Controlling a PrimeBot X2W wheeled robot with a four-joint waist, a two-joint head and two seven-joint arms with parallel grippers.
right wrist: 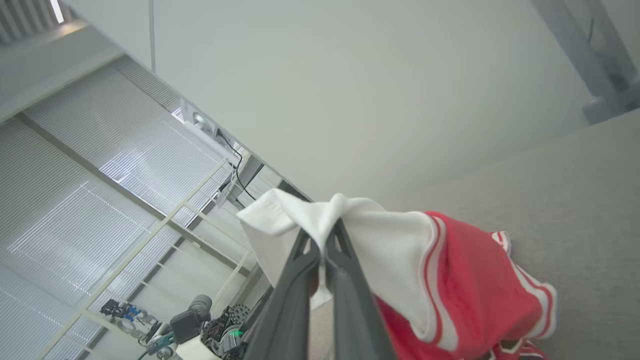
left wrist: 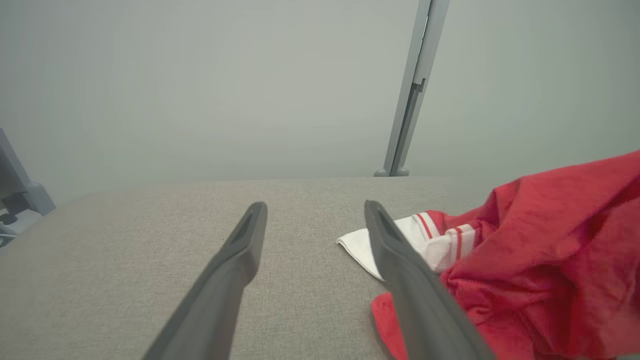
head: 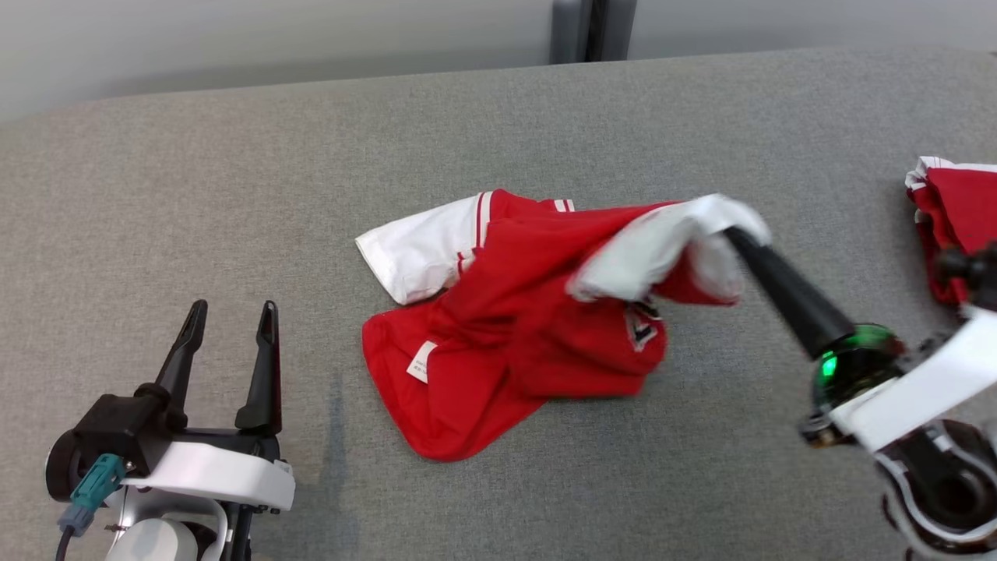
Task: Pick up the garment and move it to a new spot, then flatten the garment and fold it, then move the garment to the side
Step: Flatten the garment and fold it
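Note:
The garment (head: 506, 335) is a crumpled red jersey with white striped sleeves, lying mid-table on grey cloth. My right gripper (head: 732, 234) is shut on one white sleeve and holds that corner raised above the table; in the right wrist view the white cloth (right wrist: 360, 235) is pinched between the right gripper's (right wrist: 322, 235) closed fingers. My left gripper (head: 230, 308) stands open at the lower left, well clear of the jersey. In the left wrist view the left gripper (left wrist: 315, 210) has bare table between its fingers, and the garment (left wrist: 540, 250) lies to their right.
A second red and white garment (head: 954, 210) lies at the table's right edge, behind my right arm. The grey table (head: 234, 156) stretches wide to the left and back. A grey post (head: 592, 27) stands behind the far edge.

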